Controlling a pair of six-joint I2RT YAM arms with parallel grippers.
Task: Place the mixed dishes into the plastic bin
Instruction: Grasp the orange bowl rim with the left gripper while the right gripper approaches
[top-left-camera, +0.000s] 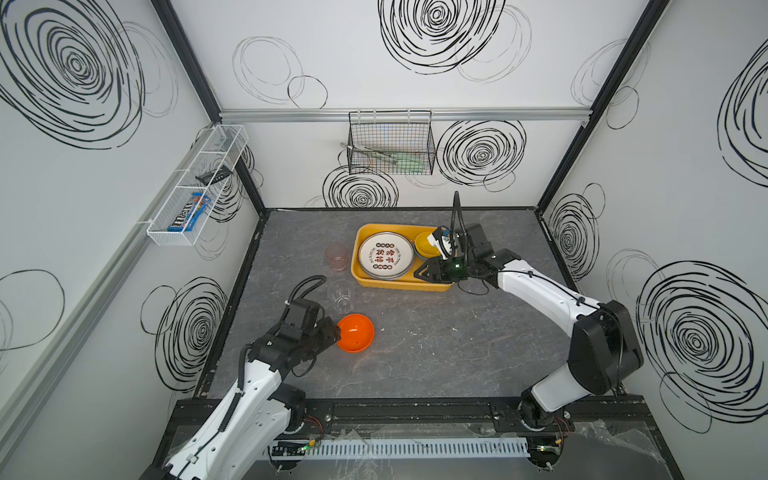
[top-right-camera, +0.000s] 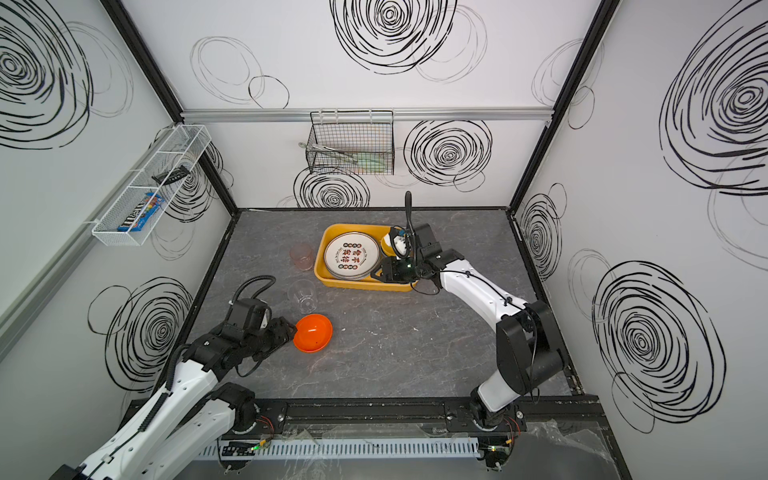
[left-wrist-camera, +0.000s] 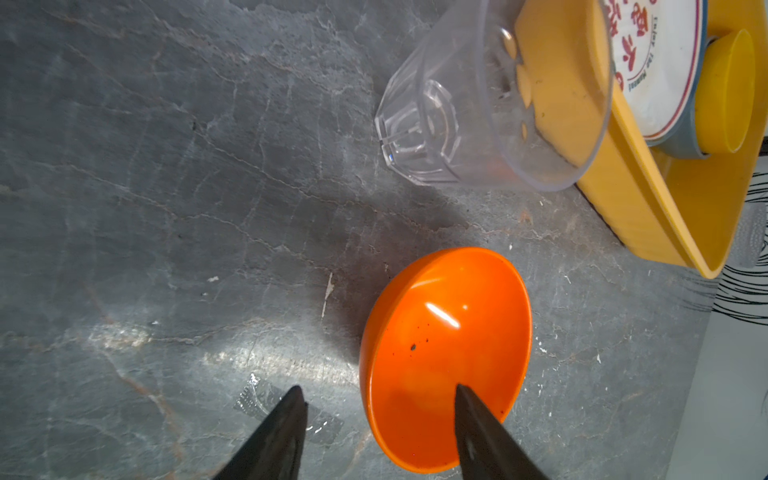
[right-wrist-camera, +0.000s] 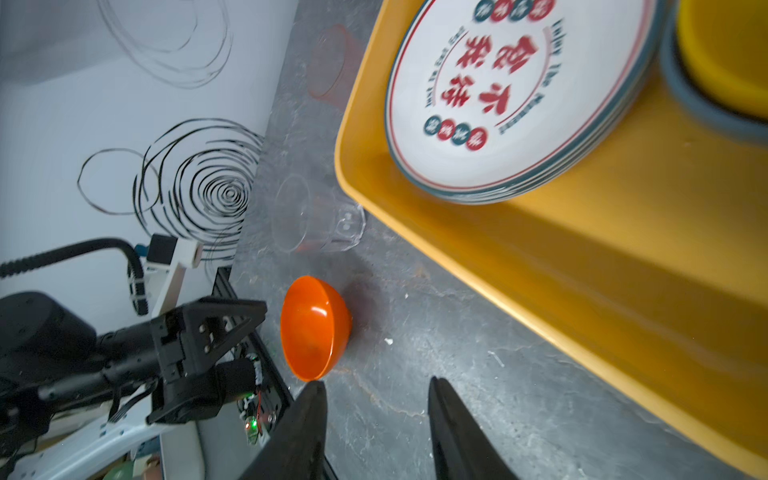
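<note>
The plastic bin (top-left-camera: 399, 283) sits open side up on the grey counter (top-left-camera: 436, 353), its long axis running side to side, parallel to the back wall (top-left-camera: 291, 166). Inside, a stack of white plates (top-left-camera: 385, 254) lies flat in the bin's left end, printed face up. A yellow bowl (right-wrist-camera: 727, 50) is nested in a blue-grey bowl (right-wrist-camera: 681, 99) in its far right corner, both mouth up. Outside, a pink cup (top-left-camera: 336, 257) stands upright just beside the bin's left short wall. A clear cup (top-left-camera: 341, 296) stands upright near the bin's near left corner, apart from it. The orange bowl (top-left-camera: 356, 333) rests on the counter farther out from that corner, beyond the clear cup and well apart from the bin. It is round, so it has no long axis. Its mouth faces upward, though whether level or a little tipped I cannot tell. The left claw (left-wrist-camera: 377, 388) is released, its jaws astride the bowl's rim on the side away from the bin. One finger (left-wrist-camera: 482, 432) reaches over the inside and the other finger (left-wrist-camera: 278, 432) stays outside, with gaps showing either side of the rim. The right claw (right-wrist-camera: 374, 384) hangs over the bin's near wall toward its right end. Its fingers point along the bin's length toward the plates, jaws parted with nothing between them.
</note>
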